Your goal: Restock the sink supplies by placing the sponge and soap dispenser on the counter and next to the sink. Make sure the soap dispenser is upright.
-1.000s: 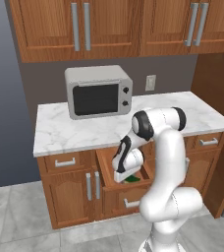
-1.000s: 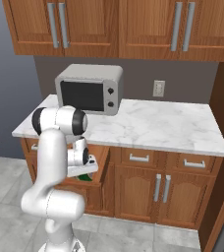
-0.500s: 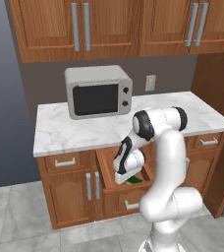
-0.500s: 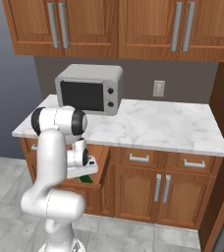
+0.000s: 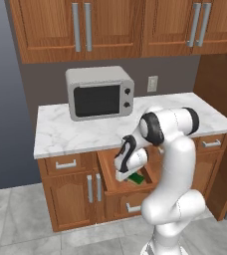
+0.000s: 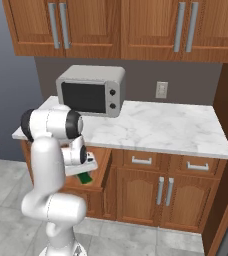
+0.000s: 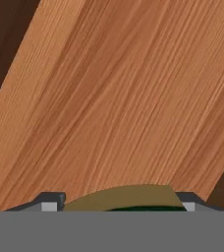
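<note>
Early stage: gripper (image 7: 115, 204) down in the open drawer (image 5: 110, 175), jaws pinching the sponge (image 7: 121, 197) between them. Only the microwave on the counter (image 5: 85, 134) above; soap dispenser yet to fetch.

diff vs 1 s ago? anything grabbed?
Base views show the gripper slightly higher: arm bent down into the open drawer, gripper low over the sponge. In the hand view the fingertips flank the sponge, apparently closed on it. Lift just begun. Microwave and counter unchanged.
</note>
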Robot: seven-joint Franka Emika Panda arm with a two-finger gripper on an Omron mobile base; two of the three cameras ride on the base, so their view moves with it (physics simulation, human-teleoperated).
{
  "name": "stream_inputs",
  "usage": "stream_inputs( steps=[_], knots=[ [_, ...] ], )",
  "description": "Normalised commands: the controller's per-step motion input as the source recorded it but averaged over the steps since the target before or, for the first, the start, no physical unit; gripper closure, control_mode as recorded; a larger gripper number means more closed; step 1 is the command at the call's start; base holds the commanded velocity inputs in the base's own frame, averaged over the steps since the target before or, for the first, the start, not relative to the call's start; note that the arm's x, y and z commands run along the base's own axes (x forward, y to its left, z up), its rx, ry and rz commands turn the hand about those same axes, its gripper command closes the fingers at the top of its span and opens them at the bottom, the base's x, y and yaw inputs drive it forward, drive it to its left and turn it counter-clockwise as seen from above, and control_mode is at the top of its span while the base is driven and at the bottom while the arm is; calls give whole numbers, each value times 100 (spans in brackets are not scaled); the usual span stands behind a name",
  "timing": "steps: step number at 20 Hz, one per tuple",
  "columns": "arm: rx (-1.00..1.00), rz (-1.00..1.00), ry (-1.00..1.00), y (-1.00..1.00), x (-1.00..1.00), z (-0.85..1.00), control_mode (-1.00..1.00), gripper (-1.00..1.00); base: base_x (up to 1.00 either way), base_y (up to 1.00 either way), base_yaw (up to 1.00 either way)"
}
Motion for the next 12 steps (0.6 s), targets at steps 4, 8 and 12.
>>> stream_inputs(
  steps=[4, 8, 12],
  knots=[
    [0, 0, -6, 18, -7, 78, -100, 100, 0, 0, 0],
    [0, 0, 0, 11, -28, 90, -100, 100, 0, 0, 0],
    [0, 0, 0, 0, -27, 100, -100, 100, 0, 0, 0]
  ],
)
